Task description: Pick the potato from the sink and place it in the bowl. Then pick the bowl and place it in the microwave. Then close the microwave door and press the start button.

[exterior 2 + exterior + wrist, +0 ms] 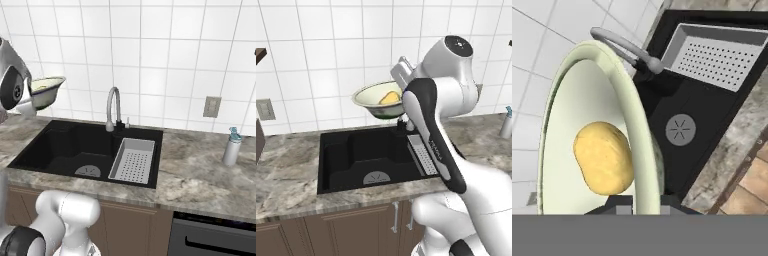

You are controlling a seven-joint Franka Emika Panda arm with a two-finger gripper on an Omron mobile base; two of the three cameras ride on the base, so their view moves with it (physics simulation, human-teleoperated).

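While it lies inside the wide pale cream-green bowl (567, 150), the small yellow-golden potato (603, 158) rides high above the matte black rectangular sink (363, 157). The bowl's rim is clenched in the gripper (643, 200), tilted in front of the white tiled wall (165, 55). Below sit the curved steel faucet (113, 107) and grey perforated drain tray (134, 160).

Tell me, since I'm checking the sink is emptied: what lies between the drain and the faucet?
Bare black basin floor lies between the drain and the faucet in the right base view; the potato sits in the lifted bowl.

Faucet (402, 122) (mostly) behind bowl (373, 97), arm
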